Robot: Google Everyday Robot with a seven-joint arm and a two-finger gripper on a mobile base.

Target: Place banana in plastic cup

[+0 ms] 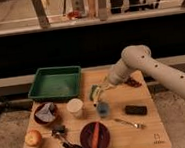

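The banana [93, 93] is pale yellow-green and sits at the tip of my gripper [99, 90], just left of the table's middle. The gripper is shut on the banana and holds it nearly upright, with its lower end well above the tabletop. The small light-blue plastic cup [103, 109] stands upright just below and slightly right of the banana, apart from it. My pale arm [135, 63] reaches in from the right.
A green tray [57, 82] lies at the back left. A white cup [75, 107] stands left of the blue cup. A dark plate [88, 139] holds an orange carrot [95, 135]. Also here: an apple [34, 139], a bowl [46, 113], a black block [136, 110] and a fork [129, 123].
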